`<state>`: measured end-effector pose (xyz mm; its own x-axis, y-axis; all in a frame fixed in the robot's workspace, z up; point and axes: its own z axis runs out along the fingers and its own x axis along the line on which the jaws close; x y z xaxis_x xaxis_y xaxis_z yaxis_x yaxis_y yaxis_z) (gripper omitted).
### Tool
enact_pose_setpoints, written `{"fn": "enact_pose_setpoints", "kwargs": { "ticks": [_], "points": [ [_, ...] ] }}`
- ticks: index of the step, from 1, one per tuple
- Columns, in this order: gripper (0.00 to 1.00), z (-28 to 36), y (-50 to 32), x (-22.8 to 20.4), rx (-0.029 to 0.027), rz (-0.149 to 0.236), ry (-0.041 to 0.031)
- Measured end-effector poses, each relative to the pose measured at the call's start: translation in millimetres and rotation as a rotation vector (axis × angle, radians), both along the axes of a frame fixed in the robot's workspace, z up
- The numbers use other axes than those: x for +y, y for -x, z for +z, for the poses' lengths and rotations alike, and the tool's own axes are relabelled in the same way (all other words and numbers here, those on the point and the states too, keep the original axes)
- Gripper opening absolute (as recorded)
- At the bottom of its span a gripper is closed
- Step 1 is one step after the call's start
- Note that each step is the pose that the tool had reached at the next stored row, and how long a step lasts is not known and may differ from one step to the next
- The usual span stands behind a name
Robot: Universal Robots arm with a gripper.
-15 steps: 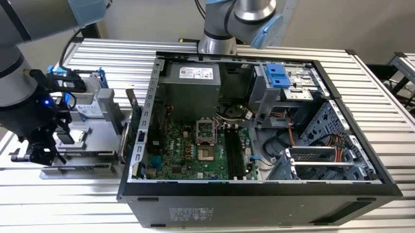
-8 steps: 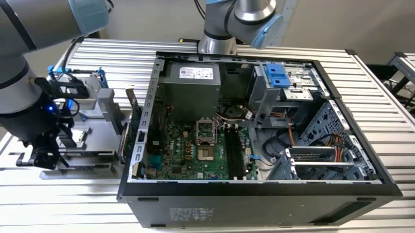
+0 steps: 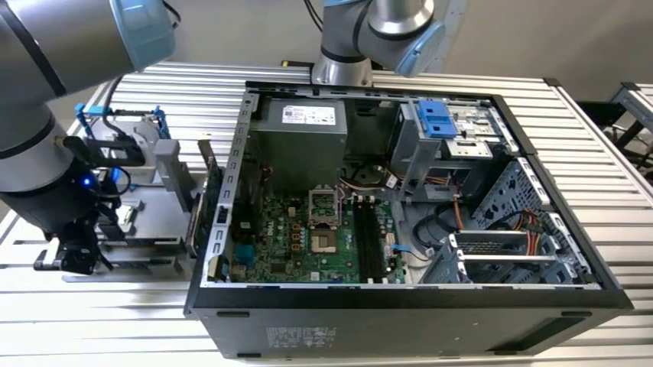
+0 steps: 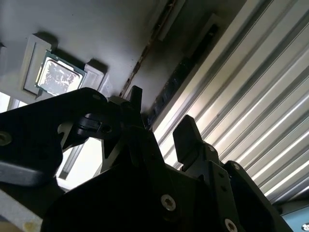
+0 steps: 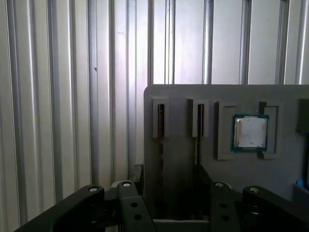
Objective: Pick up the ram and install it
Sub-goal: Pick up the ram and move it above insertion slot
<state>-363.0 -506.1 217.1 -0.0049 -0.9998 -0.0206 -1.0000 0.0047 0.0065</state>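
Your arm is bent low beside the computer case (image 3: 408, 321), its pincer (image 4: 161, 108) spread apart over the grey holder (image 5: 181, 101). The ram (image 5: 198, 137), apparently, stands edge-on in a slot.

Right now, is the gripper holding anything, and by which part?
Nothing is held. The gripper is open, its fingers apart over the grey tray, lined up with a ram seated in its slot.
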Motion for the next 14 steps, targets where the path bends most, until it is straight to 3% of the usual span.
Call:
{"fn": "enact_pose_setpoints", "kwargs": {
  "ticks": [14],
  "points": [
    [1.0,-15.0,2.1,-0.1,-0.0001,-0.001,-0.0001]
  ]
}}
